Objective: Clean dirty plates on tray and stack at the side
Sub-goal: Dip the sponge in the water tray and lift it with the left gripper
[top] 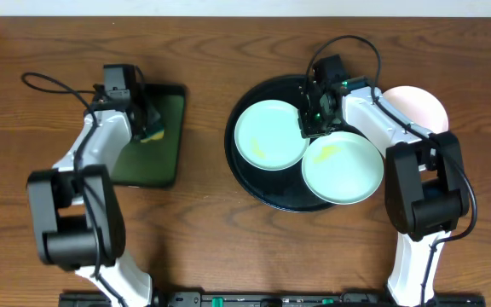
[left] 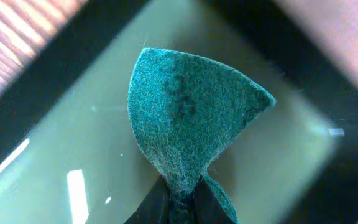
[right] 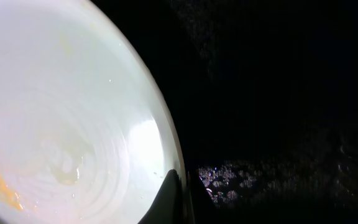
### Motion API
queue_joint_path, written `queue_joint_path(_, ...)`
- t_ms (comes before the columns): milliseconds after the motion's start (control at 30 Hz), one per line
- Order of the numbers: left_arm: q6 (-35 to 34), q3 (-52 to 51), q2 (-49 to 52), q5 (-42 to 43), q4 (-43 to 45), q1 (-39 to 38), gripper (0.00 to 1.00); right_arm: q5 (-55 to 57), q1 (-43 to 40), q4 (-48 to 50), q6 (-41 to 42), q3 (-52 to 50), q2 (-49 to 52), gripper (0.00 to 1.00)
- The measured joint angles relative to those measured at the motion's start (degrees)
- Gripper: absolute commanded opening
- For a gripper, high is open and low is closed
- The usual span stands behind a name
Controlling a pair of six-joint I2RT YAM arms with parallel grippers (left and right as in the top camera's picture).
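Right fingers (right: 169,202) are pressed together. Their tips touch the rim of a dirty plate (right: 73,124) with yellow smears. I cannot tell if the thin rim is caught between them. The plate lies on one side of the tips, and the bare black floor of the round tray (right: 278,93) lies on the other.

Seen from above, these fingers sit on the round tray, right between the first mint plate (top: 271,135) and the second mint plate (top: 342,166). Both plates have yellow marks, and they touch each other. A third plate (top: 420,102) lies off the round tray on the bench (top: 203,51), just beside the tray's rim. It is partly under the right arm, and no smear shows on it.

Left fingers (left: 155,211) pinch a green scrub pad (left: 185,118). The pad hangs over the small rectangular tray (top: 156,162), well apart from the round tray, with bare bench between.

I think the pad must cross over to the round tray to rub the plates. The first mint plate is on the side it would come from. The right arm is much nearer both plates, so it could steady one, but it could also get in the pad's way.
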Motion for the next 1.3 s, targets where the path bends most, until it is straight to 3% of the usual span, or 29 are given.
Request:
queue_joint_path(1000, 1.49, 0.24, 3.48, -2.27, -0.02, -0.09, 0.08, 0.00, 0.00, 0.00, 0.28, -0.02, 0.00, 0.01)
queue_joint_path(1300, 1.99, -0.09, -6.82, -1.70, -3.98, -0.04, 0.08, 0.00, 0.00, 0.02, 0.42, -0.02, 0.00, 0.01)
